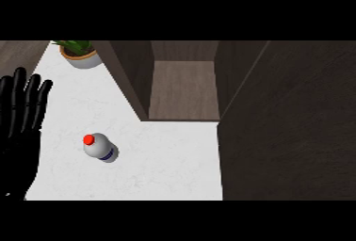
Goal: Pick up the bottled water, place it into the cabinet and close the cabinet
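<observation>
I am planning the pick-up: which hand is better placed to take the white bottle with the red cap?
Left, probably. The black left hand rests open at the view's left edge, near the white red-capped bottle on the white counter. The right hand is not in view.

A white counter (173,160) carries a bottled water (99,147) with a red cap, standing left of centre. Beyond it the cabinet (182,89) is open, its dark wood interior showing, with what seems to be its door (288,122) swung out along the right side. A potted plant (80,52) sits at the far left corner. The left robot hand (21,108) rests at the left edge, fingers straight and pointing up, apart from the bottle.
</observation>
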`<action>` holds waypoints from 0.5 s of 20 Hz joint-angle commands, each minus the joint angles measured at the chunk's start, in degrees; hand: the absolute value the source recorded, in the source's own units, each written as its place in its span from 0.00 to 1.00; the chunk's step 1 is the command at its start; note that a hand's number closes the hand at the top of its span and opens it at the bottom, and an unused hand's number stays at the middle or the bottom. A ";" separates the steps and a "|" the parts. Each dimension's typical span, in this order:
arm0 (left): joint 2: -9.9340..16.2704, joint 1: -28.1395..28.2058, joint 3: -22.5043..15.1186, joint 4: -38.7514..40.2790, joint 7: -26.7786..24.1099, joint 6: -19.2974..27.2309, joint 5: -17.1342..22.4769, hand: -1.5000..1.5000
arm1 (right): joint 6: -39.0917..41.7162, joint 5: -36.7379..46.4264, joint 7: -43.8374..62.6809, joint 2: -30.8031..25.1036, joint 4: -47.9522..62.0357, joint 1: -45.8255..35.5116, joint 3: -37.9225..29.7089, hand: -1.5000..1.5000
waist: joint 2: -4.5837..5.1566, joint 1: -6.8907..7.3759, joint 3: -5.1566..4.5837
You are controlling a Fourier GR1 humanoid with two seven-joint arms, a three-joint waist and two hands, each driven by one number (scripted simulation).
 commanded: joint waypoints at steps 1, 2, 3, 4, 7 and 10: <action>-0.53 1.36 0.88 0.95 -1.38 -0.37 0.55 0.00 | -1.22 2.57 0.99 1.76 -0.38 -0.12 2.93 0.00 | -1.27 0.04 1.17; 0.84 1.39 2.26 -1.89 2.42 -0.25 0.87 0.00 | 0.34 -0.67 3.11 0.76 -4.89 1.18 1.80 0.00 | -1.34 -0.05 1.18; -0.11 -2.77 1.29 1.85 3.33 2.26 -2.63 0.00 | 2.51 -2.03 -2.60 1.15 -1.85 4.05 1.84 0.00 | -1.27 -0.33 1.21; 0.18 6.07 2.09 -0.47 -2.84 -0.06 -1.79 0.00 | 4.02 -5.45 0.13 0.08 -7.05 6.05 0.74 0.00 | -1.39 -0.14 1.18; -2.51 6.27 1.49 0.08 11.06 2.64 1.69 0.00 | 7.53 -10.01 5.18 0.05 -3.36 10.20 3.87 0.00 | -1.32 0.29 1.26; -4.81 8.56 -3.08 -4.91 15.26 5.33 -2.39 0.00 | 6.07 -9.59 11.93 0.85 -12.23 14.17 8.04 0.00 | -1.59 -0.24 1.19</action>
